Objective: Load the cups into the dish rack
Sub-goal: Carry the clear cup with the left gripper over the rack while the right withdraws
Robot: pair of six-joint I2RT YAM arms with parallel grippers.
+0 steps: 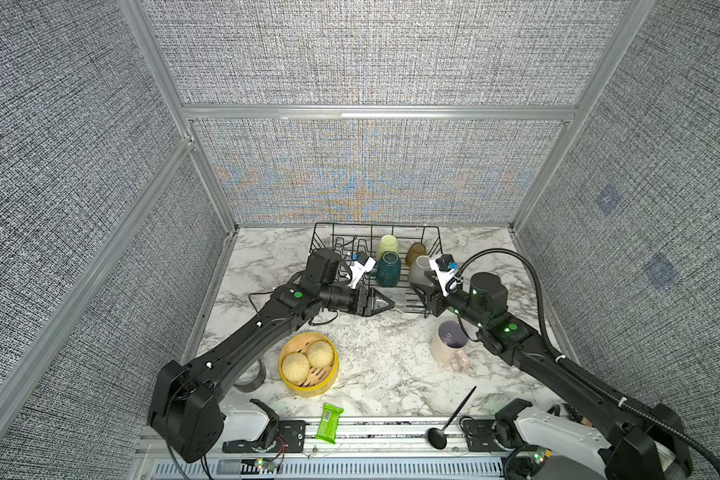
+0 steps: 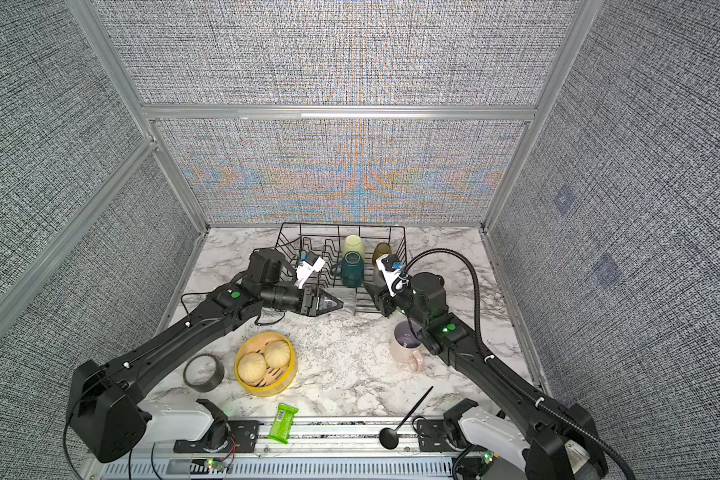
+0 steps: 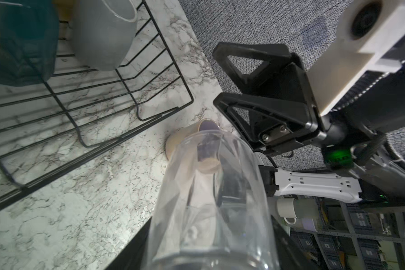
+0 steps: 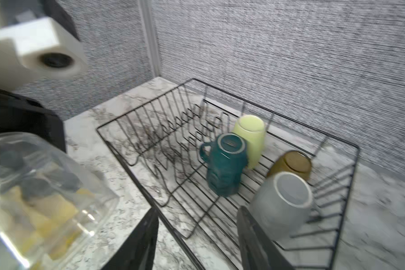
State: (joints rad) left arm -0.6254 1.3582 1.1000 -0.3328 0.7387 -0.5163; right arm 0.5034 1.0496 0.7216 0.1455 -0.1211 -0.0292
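My left gripper point(image 1: 381, 305) is shut on a clear glass point(image 3: 211, 198), held sideways just in front of the dish rack point(image 1: 325, 232). Inside the black wire rack stand a pale green cup point(image 1: 387, 245), a dark teal mug point(image 1: 388, 270) and an amber tumbler point(image 1: 415, 253), all upside down. A grey-white mug point(image 4: 283, 201) leans there with its base toward my right gripper point(image 4: 198, 210). That gripper is open over the rack's front right corner, nothing between its fingers. The pink mug point(image 1: 449, 347), purple inside, stands upright on the table under the right arm.
A yellow steamer basket point(image 1: 308, 363) with two buns sits at front left beside a dark tape roll point(image 2: 203, 372). A green packet point(image 1: 329, 423) and a black spoon point(image 1: 449, 419) lie at the table's front edge. Fabric walls enclose three sides.
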